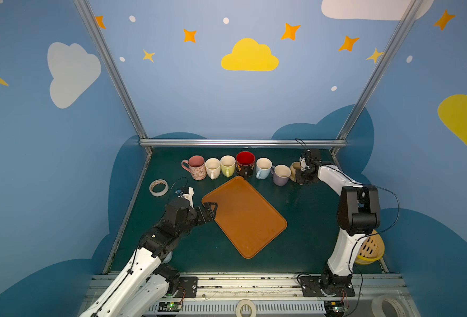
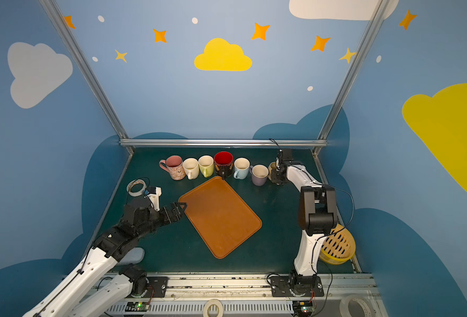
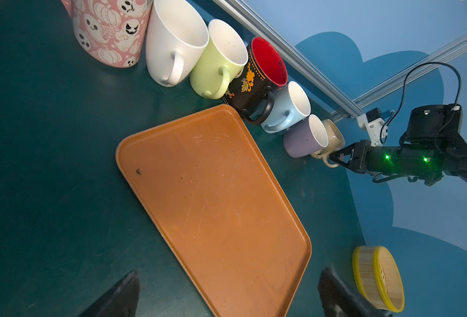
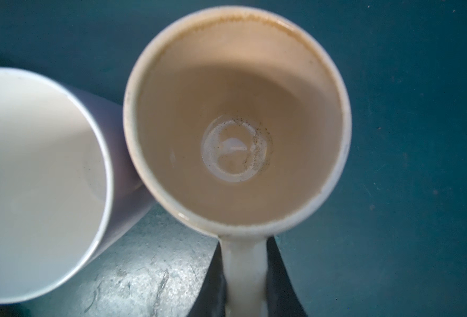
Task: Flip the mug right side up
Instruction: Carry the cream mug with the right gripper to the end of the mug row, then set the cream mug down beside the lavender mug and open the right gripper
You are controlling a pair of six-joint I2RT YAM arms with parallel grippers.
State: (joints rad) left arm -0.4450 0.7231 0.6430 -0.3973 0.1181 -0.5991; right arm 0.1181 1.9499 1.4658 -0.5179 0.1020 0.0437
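Note:
The beige mug [image 1: 295, 168] [image 2: 272, 166] stands upright with its mouth facing up, at the right end of the row of mugs along the back of the table. In the right wrist view I look straight down into the mug [image 4: 238, 123], whose inside is stained. My right gripper [image 1: 300, 176] [image 2: 276, 175] [image 3: 334, 158] [image 4: 244, 263] is shut on the mug's handle, one dark finger on each side. My left gripper [image 1: 211, 206] [image 2: 181, 205] [image 3: 228, 296] hangs open at the near-left corner of the orange tray [image 1: 243, 219], holding nothing.
Several other upright mugs stand in the row; the purple mug [image 1: 281, 174] [image 4: 34, 178] touches the beige one. A tape roll [image 1: 158, 187] lies at the left. A yellow bamboo steamer [image 1: 371, 251] sits behind the right arm near the table's right edge.

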